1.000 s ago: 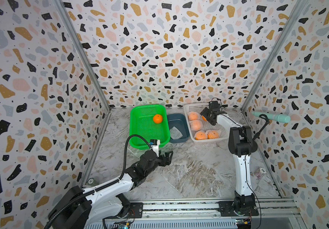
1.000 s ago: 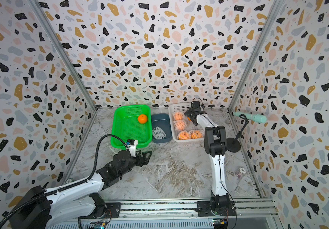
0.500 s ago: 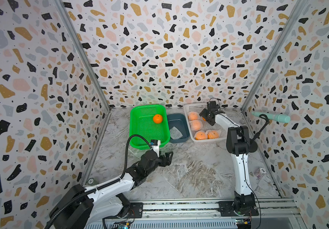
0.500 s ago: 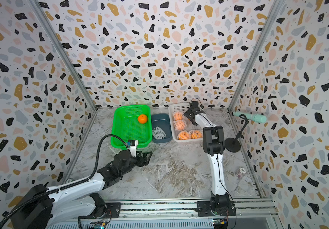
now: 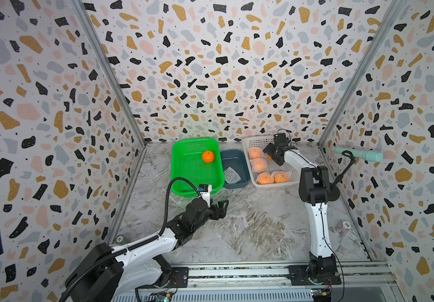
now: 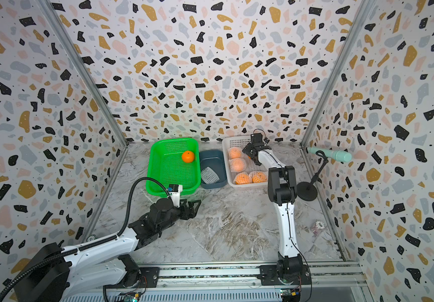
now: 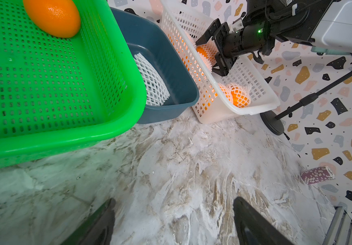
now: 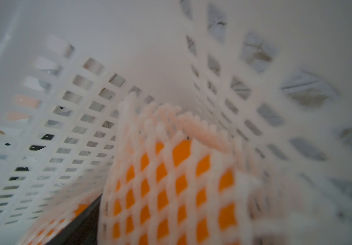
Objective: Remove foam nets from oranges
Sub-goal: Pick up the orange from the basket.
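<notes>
A bare orange lies in the green basket. Several netted oranges sit in the white basket. My right gripper reaches into that basket, open, its jaws standing wide around one netted orange that fills the right wrist view. One empty foam net lies in the blue-grey bin. My left gripper hovers open over the marble floor in front of the green basket, holding nothing.
A teal microphone on a black stand is by the right wall, close behind my right arm. A small pink roll lies near that wall. Patterned walls close three sides; a metal rail runs along the front.
My right gripper has edged slightly sideways inside the white basket, staying around the netted orange. The left arm has not moved.
</notes>
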### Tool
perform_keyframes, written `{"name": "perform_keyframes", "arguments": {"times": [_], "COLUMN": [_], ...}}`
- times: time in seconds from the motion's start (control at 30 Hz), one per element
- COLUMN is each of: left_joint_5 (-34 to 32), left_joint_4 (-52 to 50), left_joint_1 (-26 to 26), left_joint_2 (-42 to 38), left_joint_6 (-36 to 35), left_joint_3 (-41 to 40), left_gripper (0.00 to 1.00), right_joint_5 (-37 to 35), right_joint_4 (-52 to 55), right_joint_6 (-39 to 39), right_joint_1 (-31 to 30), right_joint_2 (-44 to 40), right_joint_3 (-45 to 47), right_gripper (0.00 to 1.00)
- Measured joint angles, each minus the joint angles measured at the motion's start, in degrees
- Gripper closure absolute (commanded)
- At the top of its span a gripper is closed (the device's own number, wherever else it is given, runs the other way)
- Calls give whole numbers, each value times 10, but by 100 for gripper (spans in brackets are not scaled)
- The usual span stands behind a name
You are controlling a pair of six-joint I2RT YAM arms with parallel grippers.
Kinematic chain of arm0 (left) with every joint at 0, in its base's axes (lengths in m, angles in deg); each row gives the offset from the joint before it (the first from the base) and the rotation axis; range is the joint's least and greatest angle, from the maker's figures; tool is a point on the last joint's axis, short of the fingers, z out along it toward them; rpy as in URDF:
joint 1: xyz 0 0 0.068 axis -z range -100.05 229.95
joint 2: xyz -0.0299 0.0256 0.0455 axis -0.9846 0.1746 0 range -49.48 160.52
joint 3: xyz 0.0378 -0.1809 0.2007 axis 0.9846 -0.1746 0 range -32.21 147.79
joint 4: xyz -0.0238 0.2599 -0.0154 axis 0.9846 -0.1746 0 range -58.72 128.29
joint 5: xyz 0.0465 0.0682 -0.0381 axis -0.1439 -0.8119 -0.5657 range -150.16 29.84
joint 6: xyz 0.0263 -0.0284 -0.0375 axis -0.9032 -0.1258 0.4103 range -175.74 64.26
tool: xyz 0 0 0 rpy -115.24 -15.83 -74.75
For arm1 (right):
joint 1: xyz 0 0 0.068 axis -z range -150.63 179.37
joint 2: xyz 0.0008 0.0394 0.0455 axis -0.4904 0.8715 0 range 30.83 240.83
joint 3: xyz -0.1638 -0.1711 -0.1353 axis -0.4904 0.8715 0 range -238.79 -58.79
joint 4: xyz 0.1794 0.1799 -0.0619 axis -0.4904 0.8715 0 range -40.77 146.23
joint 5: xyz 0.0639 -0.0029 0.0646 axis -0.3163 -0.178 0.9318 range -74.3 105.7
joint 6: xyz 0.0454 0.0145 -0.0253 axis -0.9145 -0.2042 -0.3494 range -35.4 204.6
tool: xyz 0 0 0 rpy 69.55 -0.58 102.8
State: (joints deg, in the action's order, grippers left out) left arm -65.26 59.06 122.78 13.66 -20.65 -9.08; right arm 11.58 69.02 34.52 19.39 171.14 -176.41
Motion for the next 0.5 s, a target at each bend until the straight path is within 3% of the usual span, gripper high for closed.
{"name": "perform_keyframes", "arguments": {"times": [0.23, 0.5], "left_joint_5": [1, 1], "left_joint_4": [0, 0], "left_joint_1": [0, 0], "left_joint_2": [0, 0], "left_joint_6": [0, 0], "left_joint_3": [0, 0], "left_gripper": [12, 12], "right_joint_5": [2, 3], "right_joint_4": [-1, -37], "right_joint_6": [-1, 7], "right_joint_1": [2, 3], "right_joint_2": [0, -10], "right_joint_3": [2, 33], "right_gripper": [16, 18]}}
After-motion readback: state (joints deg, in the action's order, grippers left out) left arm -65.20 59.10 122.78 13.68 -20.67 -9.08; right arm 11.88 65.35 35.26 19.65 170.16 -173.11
